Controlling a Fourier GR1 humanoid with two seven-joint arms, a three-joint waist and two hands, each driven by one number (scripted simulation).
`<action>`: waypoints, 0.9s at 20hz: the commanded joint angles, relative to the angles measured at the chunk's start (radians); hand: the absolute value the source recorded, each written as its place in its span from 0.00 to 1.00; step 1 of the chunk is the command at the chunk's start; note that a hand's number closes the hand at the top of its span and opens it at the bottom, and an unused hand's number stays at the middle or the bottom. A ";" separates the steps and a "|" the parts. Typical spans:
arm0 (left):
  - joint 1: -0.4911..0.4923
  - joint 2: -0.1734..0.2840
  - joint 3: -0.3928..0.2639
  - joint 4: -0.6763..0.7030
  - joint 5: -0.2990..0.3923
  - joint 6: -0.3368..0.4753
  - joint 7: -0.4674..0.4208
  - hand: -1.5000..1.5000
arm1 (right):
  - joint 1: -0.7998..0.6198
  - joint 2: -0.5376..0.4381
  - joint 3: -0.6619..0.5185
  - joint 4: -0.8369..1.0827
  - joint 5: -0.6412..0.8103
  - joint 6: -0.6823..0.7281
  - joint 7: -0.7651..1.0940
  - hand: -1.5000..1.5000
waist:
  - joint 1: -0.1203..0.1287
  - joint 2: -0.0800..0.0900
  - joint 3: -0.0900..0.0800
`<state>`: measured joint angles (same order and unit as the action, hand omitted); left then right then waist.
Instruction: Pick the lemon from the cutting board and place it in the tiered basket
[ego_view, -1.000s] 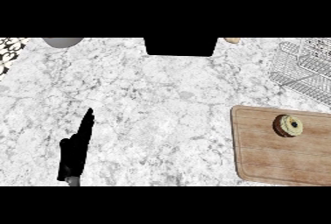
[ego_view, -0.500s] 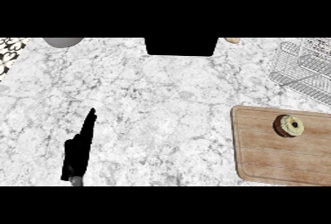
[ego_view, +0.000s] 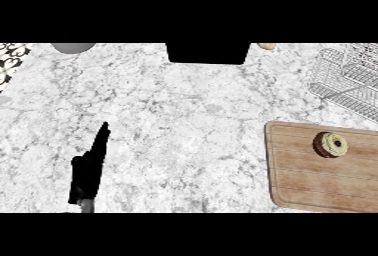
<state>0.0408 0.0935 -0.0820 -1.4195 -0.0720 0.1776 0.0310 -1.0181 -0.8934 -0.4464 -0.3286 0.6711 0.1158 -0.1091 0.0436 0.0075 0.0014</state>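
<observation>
Right, lemon (ego_view: 331, 144) sits upper right on the cutting board (ego_view: 310, 182), tiered basket (ego_view: 347, 80) above it. Looks like a cut half, though hard to tell. Light, firm, slippery rind: grasp across the sides. Left hand (ego_view: 88, 172) lower left, fingers straight, pressed together, empty. Right hand unseen.

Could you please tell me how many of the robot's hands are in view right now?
1: the left hand shows at the lower left, fingers straight, over the counter. The right hand is out of view.
</observation>
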 joint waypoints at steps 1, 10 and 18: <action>-0.015 -0.019 -0.004 0.059 -0.011 0.011 -0.012 0.50 | 0.006 0.050 -0.087 0.086 -0.090 0.025 -0.024 0.00 | -0.003 0.014 0.002; -0.014 0.002 0.013 0.030 0.009 -0.016 0.015 0.50 | -0.029 -0.008 -0.251 0.126 -0.256 0.090 -0.050 0.00 | -0.007 0.009 0.002; 0.040 0.020 0.011 -0.021 0.007 -0.023 0.019 0.50 | -0.021 -0.184 -0.359 0.086 -0.326 -0.130 -0.002 0.00 | -0.004 0.008 0.002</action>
<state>0.0469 0.0937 -0.0759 -1.4278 -0.0776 0.1750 0.0203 -1.0383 -0.9898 -0.7648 -0.2303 0.3715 0.0581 -0.1489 0.0410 0.0154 0.0066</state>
